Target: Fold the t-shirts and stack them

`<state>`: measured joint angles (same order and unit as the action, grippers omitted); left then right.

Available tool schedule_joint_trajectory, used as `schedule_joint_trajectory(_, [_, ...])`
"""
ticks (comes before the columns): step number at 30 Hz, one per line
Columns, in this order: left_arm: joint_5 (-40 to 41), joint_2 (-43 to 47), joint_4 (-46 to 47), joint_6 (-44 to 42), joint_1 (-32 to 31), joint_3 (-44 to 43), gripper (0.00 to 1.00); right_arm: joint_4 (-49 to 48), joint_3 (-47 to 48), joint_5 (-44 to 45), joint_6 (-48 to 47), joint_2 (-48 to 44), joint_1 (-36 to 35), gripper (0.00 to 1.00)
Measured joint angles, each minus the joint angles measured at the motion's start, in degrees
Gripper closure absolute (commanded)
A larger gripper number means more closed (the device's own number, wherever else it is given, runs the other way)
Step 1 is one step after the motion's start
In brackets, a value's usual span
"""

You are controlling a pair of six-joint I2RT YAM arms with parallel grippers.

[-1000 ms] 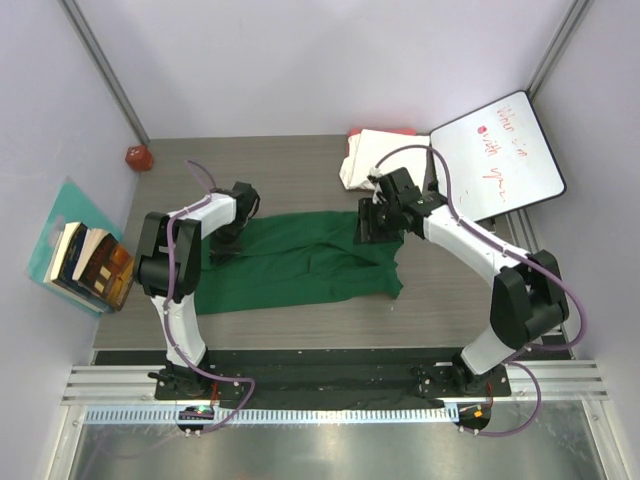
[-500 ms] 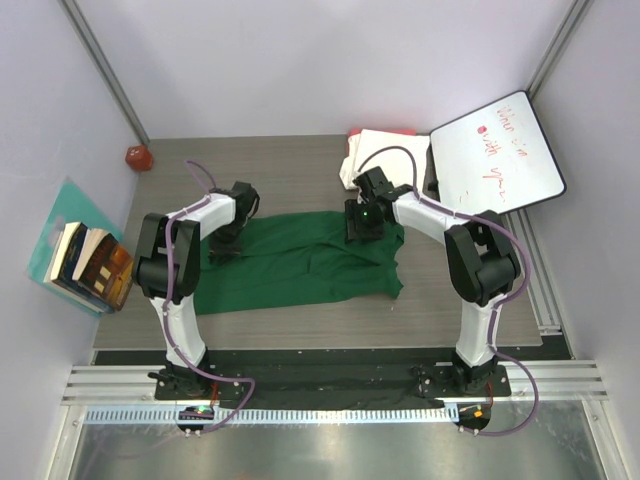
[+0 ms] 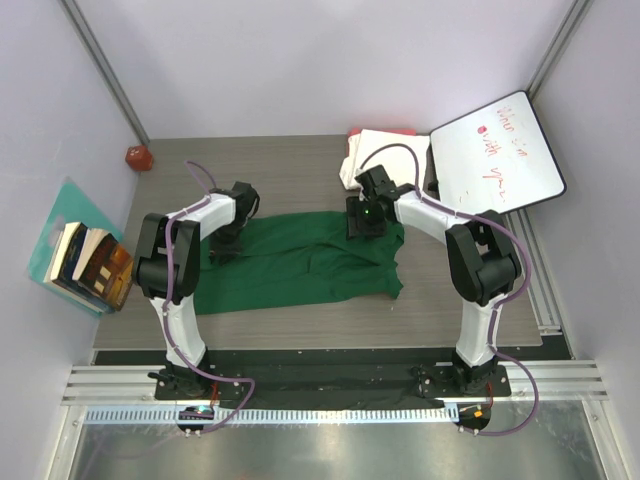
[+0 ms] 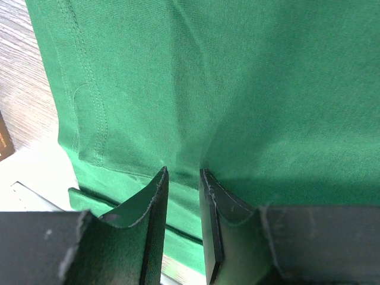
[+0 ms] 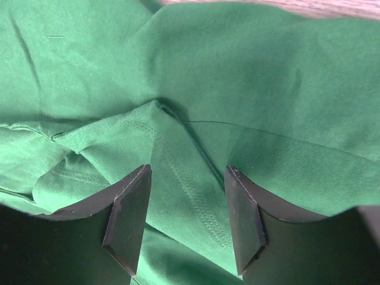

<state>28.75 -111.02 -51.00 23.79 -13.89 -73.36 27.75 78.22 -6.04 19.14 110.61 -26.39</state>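
Since a second ago our right arm has drawn its elbow in and carried the right gripper [image 3: 365,220] slightly leftward along the far edge of the dark green t-shirt [image 3: 300,262]; the left arm has not shifted. That shirt lies spread on the worktop [image 3: 290,165] directly beneath both grippers. The right gripper stands spread wide, and a stitched fold [image 5: 178,148] of green cloth lies between its fingers [image 5: 127,214], not yet nipped. Our left gripper [image 4: 183,172] has its jaws only narrowly parted, tips down on the cloth, with a small pucker rising ahead of the gap; we cannot tell whether it pinches anything. Behind and to the right of the right gripper sits the cream-white folded bundle [image 3: 375,150] with a red-pink edge [image 3: 385,131] under it. We judge we are taking hold of the green shirt for a further fold. Next, both grippers need to close firmly on the cloth before lifting together.
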Motion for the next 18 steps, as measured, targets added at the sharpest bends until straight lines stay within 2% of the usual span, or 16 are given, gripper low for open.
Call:
schedule_joint_trajectory(2, [0.0,0.0,0.0,0.02,-0.02,0.0,0.72,-0.04,0.0,-0.46,-0.04,0.02,0.17,0.43])
schedule_joint_trajectory(5, [0.0,0.0,0.0,0.0,-0.02,0.0,0.71,-0.11,0.0,-1.66,-0.2,0.15,0.37,0.52])
schedule_joint_trajectory(8, [0.0,0.0,0.0,0.0,-0.02,0.0,0.71,-0.42,0.0,-4.17,-0.31,0.87,0.52,0.73])
schedule_joint_trajectory(9, [0.0,0.0,0.0,0.0,-0.02,0.0,0.72,-0.42,0.0,-4.98,-0.46,1.18,0.52,0.88])
schedule_joint_trajectory(11, [0.0,0.0,0.0,0.0,-0.04,0.0,0.71,-0.42,0.0,-6.27,-0.81,1.53,0.52,0.99])
schedule_joint_trajectory(18, [-0.02,0.0,0.0,-0.02,-0.22,0.0,0.72,-1.84,-0.94,-8.26,-0.48,1.4,0.55,0.99])
